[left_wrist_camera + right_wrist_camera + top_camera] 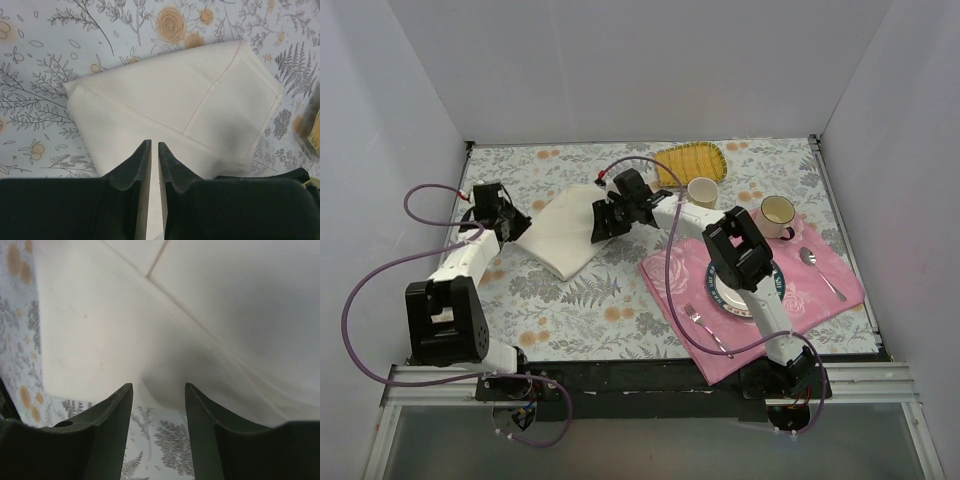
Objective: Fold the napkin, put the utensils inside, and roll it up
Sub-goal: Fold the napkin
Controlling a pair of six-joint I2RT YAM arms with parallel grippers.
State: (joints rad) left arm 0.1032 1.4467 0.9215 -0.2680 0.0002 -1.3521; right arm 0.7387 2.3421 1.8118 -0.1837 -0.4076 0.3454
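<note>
Cream-white folded cloth napkin (560, 235): left gripper (151, 146) nearly closed above one edge, right gripper (159, 388) fingers spread at the opposite edge.

Looking like a robotics lab test cell rather than a home: sitting boxed in on three sides by plain white walls (620, 70), with the left arm (460, 265) and right arm (760, 300) bolted along an aluminium rail (880, 372) and trailing purple cables (360, 275). Merely staging a dining table, using a floral tablecloth (580, 300), pink placemat (820, 275), blue-rimmed plate (718, 290), fork (705, 325), spoon (820, 270) and two cups (703, 191).
</note>
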